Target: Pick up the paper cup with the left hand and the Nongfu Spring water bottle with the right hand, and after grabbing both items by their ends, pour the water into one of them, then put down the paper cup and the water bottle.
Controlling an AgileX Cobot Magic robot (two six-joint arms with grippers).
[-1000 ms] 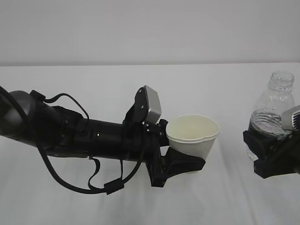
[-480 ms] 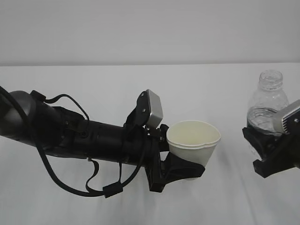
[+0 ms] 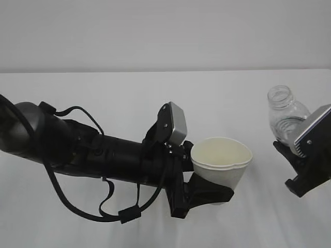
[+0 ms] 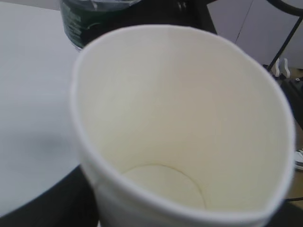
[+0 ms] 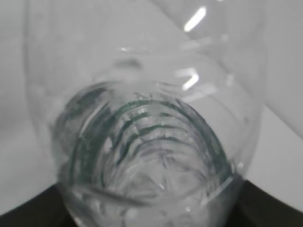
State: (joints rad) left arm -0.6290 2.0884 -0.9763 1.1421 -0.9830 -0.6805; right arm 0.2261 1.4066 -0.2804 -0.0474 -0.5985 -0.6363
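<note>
Paper cup (image 3: 221,161) thin, crushable, clamped low between left jaws; ribbed bottle (image 3: 285,118) slippery, clamped near base by right jaws.

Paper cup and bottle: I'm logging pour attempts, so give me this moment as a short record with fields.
paper cup: held off the table by the left end effector, upright, mouth up
cup contents: dry, bare bottom visible in the left wrist view
water bottle: gripped low by the right end effector, uncapped, neck tilted toward the cup
water: still inside the bottle, none seen leaving the mouth
gap: bottle mouth to the right of the cup rim, not over it
table: white, bare around both arms
</note>
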